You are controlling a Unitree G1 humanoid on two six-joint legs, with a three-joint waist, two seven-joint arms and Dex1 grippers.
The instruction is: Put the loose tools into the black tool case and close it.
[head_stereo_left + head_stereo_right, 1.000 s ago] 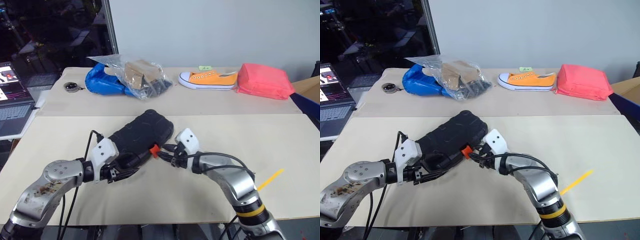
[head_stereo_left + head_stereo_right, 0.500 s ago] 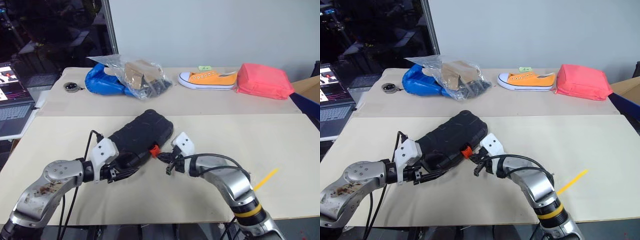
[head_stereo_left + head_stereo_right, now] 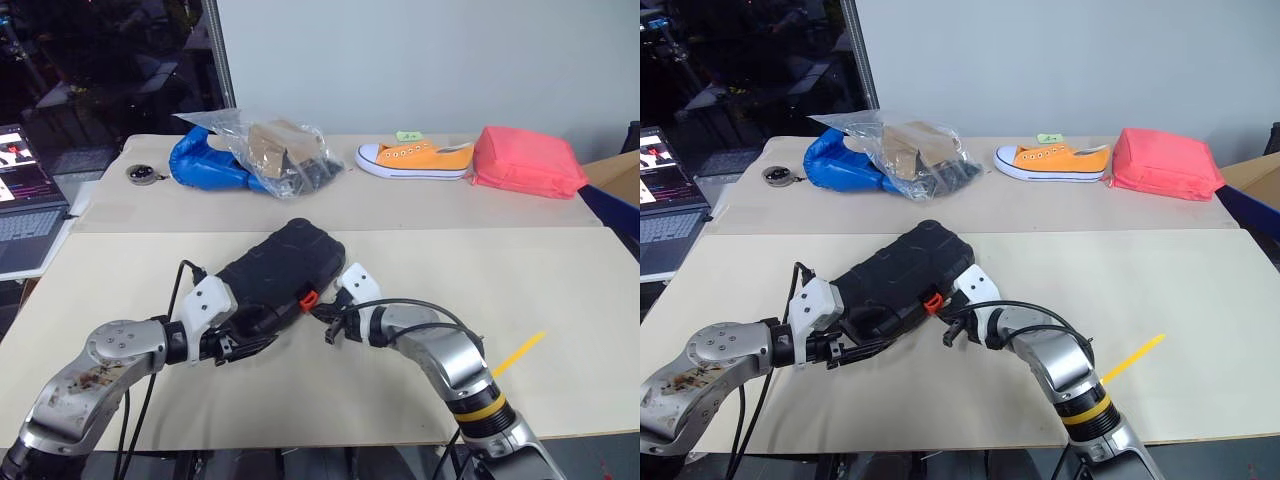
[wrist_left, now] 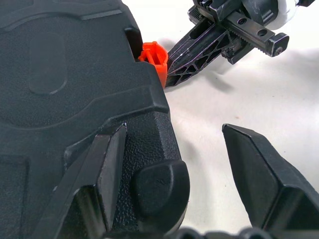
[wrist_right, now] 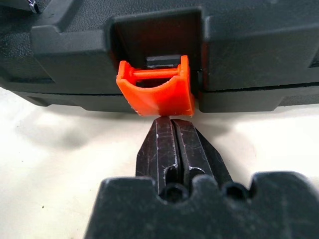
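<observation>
Closing in since a second ago, the right gripper (image 5: 171, 122), jaws now pressed together, noses under the small orange latch (image 5: 157, 90) of the shut ribbed black plastic tool case (image 3: 275, 272) on the tabletop (image 3: 420, 265). Left gripper (image 4: 172, 164) straddles a case corner, jaws wide. Off-centre pushing could slip past the latch, leaving it unfastened.

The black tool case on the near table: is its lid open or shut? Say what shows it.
Shut. The tool case has its two halves meeting along one seam, no inside showing. Whether the orange latch is snapped home, I cannot tell.
</observation>
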